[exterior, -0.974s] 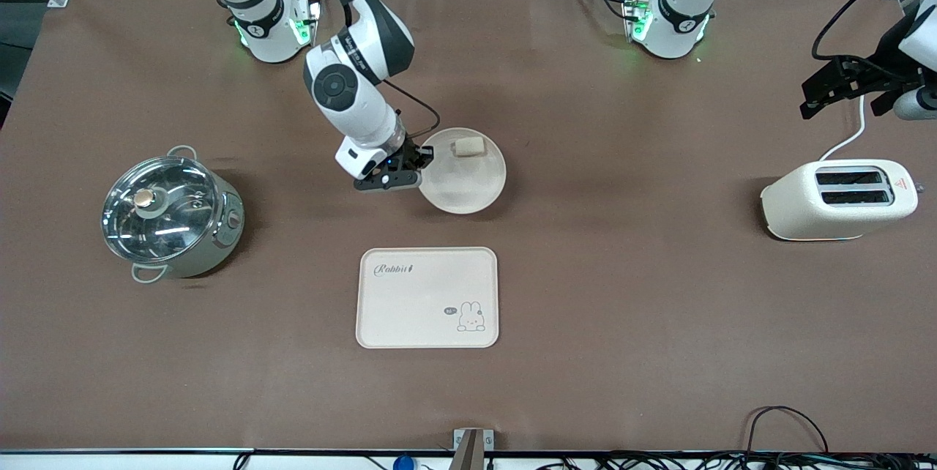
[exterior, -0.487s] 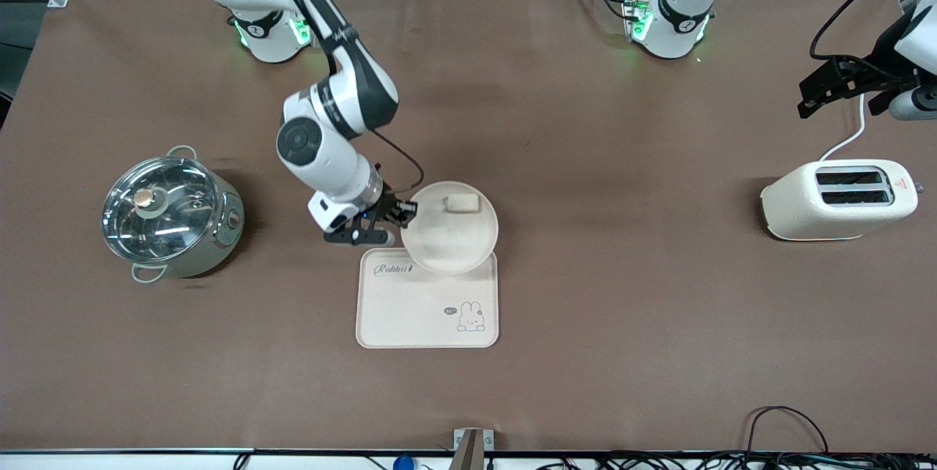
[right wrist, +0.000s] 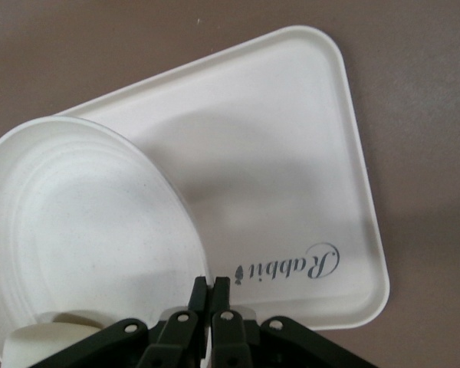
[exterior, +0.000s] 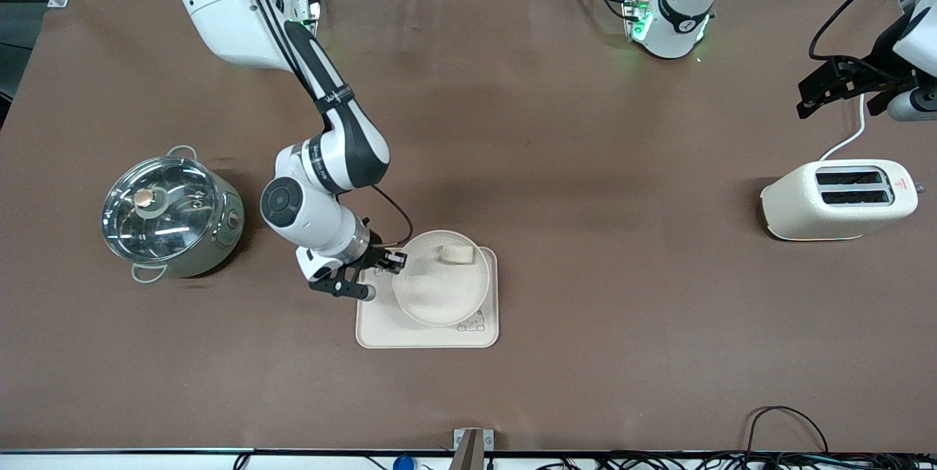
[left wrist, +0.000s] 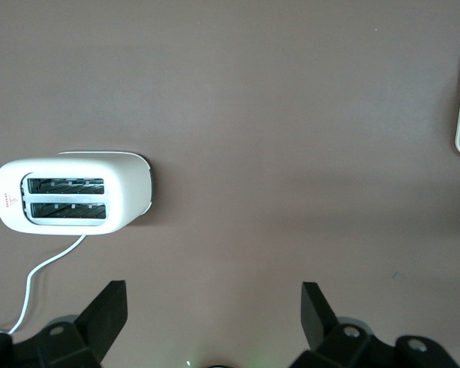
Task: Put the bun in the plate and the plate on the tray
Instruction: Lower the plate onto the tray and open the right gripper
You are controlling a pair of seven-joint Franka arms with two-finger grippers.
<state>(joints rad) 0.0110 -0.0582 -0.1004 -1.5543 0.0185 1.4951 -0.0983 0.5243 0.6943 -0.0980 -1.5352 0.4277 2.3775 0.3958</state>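
Observation:
My right gripper (exterior: 396, 262) is shut on the rim of the round cream plate (exterior: 439, 287) and holds it low over the cream "Rabbit" tray (exterior: 381, 329). The small cream bun (exterior: 457, 254) lies in the plate near its rim. In the right wrist view the closed gripper (right wrist: 209, 288) pinches the plate's (right wrist: 84, 230) edge. There the plate casts a shadow on the tray (right wrist: 291, 169), and the bun (right wrist: 38, 343) shows at the frame's edge. My left gripper (exterior: 838, 100) waits open and empty in the air above the toaster; it also shows open in the left wrist view (left wrist: 212, 307).
A cream toaster (exterior: 838, 199) with a white cord stands at the left arm's end of the table; it also shows in the left wrist view (left wrist: 73, 195). A steel pot with a glass lid (exterior: 172, 214) stands at the right arm's end. Brown cloth covers the table.
My right gripper has carried the plate with the bun toward the front camera, from the table's middle to over the tray. The left arm has hardly moved.

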